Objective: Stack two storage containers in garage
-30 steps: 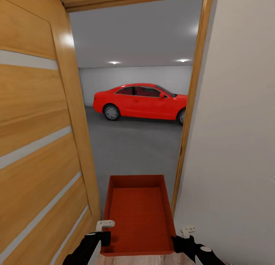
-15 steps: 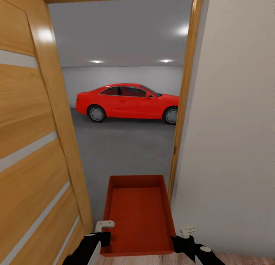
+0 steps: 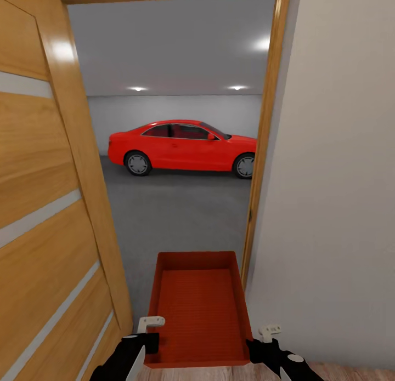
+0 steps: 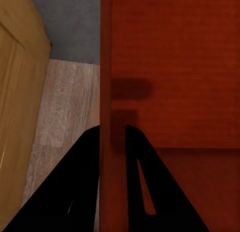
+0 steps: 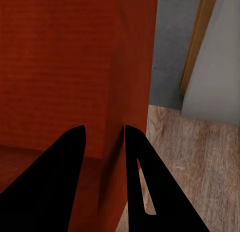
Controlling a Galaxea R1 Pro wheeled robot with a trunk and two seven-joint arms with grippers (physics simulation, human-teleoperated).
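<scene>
A: Where's the box (image 3: 200,310)?

B: Held out in front of the robot, in the doorway. It's an open orange-red tray, long side pointing ahead into the garage. Its far end sits over the grey floor (image 3: 186,216), its near end over the wood planks (image 3: 340,371).

A: And the jaws?

B: The left gripper (image 3: 147,337) is clamped on the box's left wall. In the left wrist view, 1 black finger (image 4: 82,182) lies outside that wall and the other inside it, both pressed against the thin panel (image 4: 106,92). The right gripper (image 3: 262,343) does the same on the right wall: in the right wrist view 1 finger (image 5: 60,177) is inside the box (image 5: 65,67) and the other outside, the wall pinched between them.

A: What's around it?

B: A wood-panelled door (image 3: 44,205) stands open at the left, just beside the box. A pale wall (image 3: 334,178) is at the right, with the wooden door frame (image 3: 263,151) along its edge, close to the box's right side. Through the opening, a red car (image 3: 181,148) is parked side-on, well ahead, against the pale back wall. 2 ceiling lights glow above it.

A: A 2nd box?

B: I can only speak of the 1 being carried.
</scene>
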